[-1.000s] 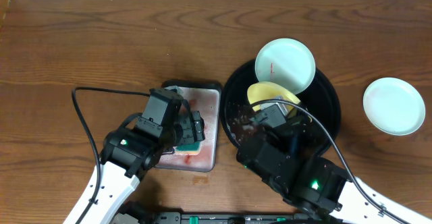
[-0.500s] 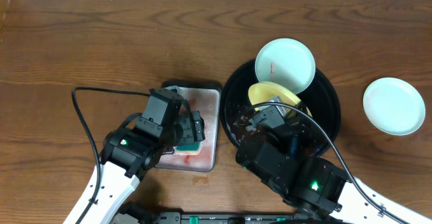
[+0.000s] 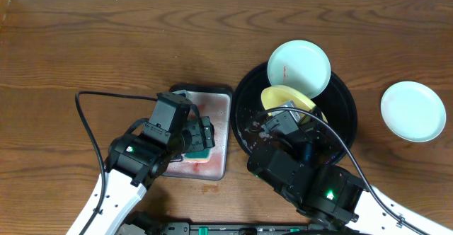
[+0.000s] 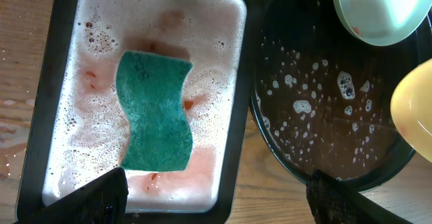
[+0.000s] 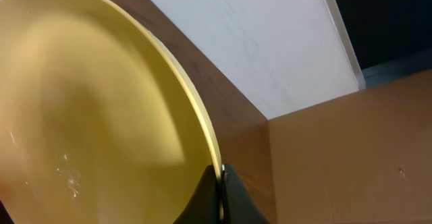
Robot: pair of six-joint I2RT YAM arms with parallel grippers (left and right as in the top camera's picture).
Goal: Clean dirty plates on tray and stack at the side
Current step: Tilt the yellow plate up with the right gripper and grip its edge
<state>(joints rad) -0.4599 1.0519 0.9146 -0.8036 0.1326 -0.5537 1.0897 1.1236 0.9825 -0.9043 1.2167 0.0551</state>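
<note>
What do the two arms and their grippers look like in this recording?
Both arms share one build: white tubular lower links and chunky black housings toward the wrist. The left arm and right arm each carry a small lit green light, and a thin black cable loops off each. The left gripper has matte black fingers; the right gripper looks black too.

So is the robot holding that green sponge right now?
No, the green sponge lies loose in the foamy grey pan, with the left gripper open and apart from it.
</note>
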